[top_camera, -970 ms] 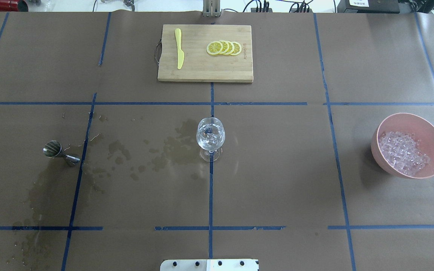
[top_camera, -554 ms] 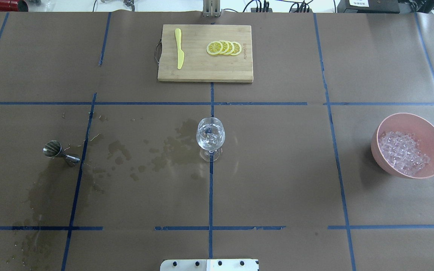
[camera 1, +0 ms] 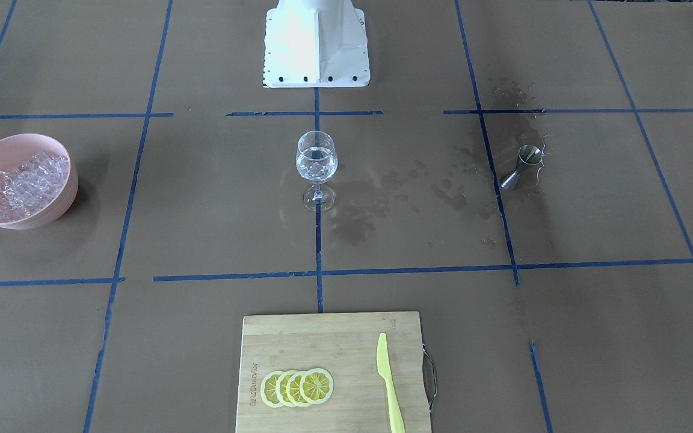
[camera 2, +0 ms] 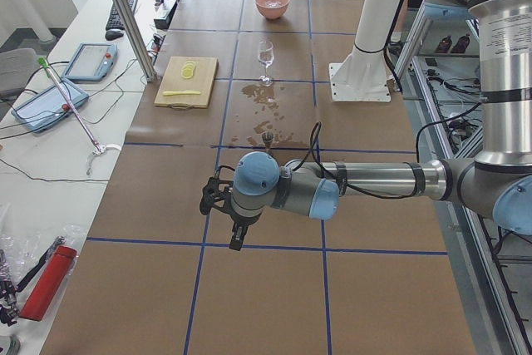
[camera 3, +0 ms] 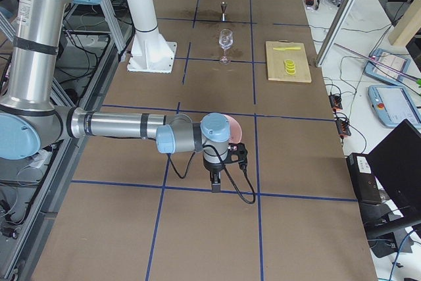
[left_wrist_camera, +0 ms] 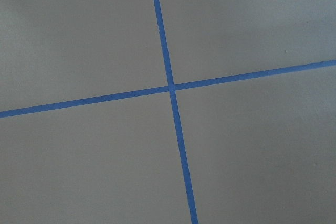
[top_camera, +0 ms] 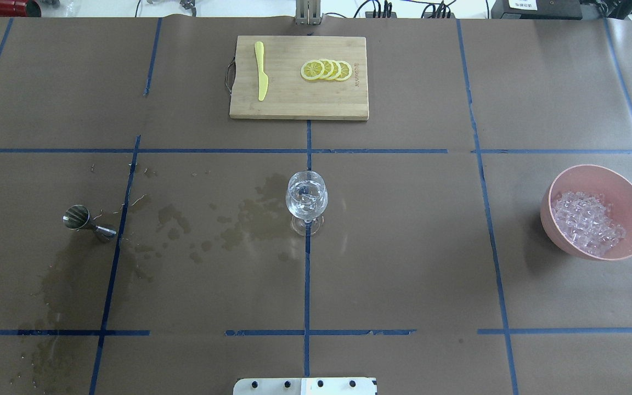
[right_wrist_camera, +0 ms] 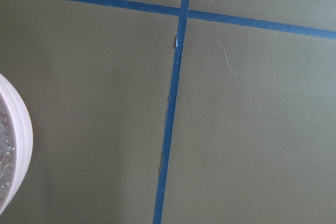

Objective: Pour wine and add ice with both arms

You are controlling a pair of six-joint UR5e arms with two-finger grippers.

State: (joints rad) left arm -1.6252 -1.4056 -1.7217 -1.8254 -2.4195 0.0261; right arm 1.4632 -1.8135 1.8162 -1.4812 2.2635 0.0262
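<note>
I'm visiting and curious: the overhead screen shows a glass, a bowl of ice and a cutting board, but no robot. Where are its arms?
Observer: Off your screen. The left side camera shows the left arm stretched level over that end of the table, left claw pointing down.
Visitor: And the other?
Observer: The right arm reaches out likewise at the opposite end, right claw hanging down near the pink bowl.
Visitor: Holding anything?
Observer: I see nothing held; the left wrist camera shows only the table and crossed blue tape.
</note>
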